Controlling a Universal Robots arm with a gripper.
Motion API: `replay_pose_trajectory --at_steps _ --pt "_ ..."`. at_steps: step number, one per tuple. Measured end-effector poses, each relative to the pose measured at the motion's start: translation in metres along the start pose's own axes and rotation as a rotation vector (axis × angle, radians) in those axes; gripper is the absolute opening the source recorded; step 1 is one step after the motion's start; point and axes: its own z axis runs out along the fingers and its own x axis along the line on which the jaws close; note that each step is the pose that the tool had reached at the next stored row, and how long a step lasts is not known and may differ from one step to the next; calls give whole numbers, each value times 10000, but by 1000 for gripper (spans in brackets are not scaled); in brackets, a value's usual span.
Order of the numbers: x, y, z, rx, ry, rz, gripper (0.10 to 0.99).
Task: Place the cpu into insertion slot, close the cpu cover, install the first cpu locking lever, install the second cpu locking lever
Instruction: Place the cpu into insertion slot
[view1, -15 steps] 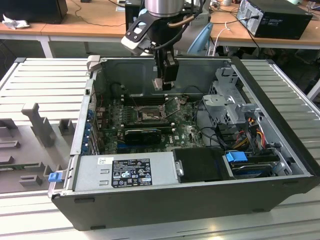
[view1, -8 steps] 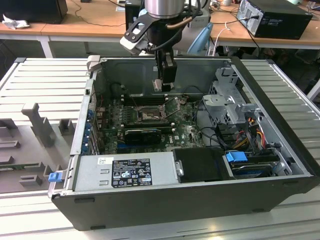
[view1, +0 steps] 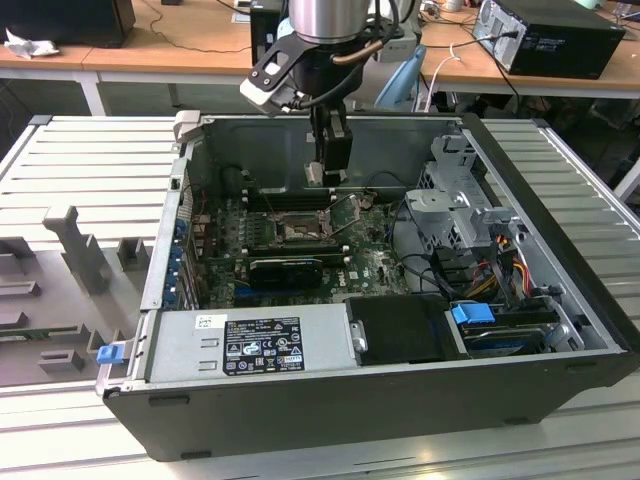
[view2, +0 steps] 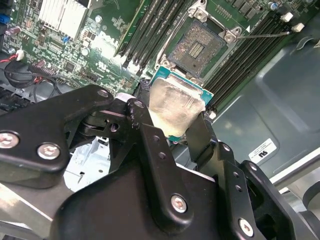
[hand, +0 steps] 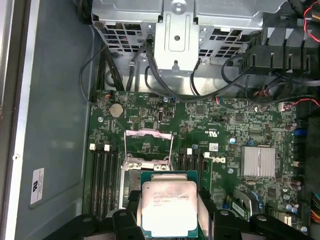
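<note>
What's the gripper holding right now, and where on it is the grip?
The gripper holds the cpu, pinched between its fingers by two opposite side edges. The chip is not yet seated: it hangs apart from the open insertion slot.

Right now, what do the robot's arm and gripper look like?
The arm ends in a shiny silver cylinder with a dark cable looping beside it. The gripper is black, its jointed fingers built from flat links with silver screws.
</note>
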Motion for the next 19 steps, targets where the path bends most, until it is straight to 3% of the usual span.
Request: replay_pose_trajectory --at_steps 12,19 --pt "-1 -8 74 3 -2 34 533" --pt "-2 -18 134 -6 -54 631 533"
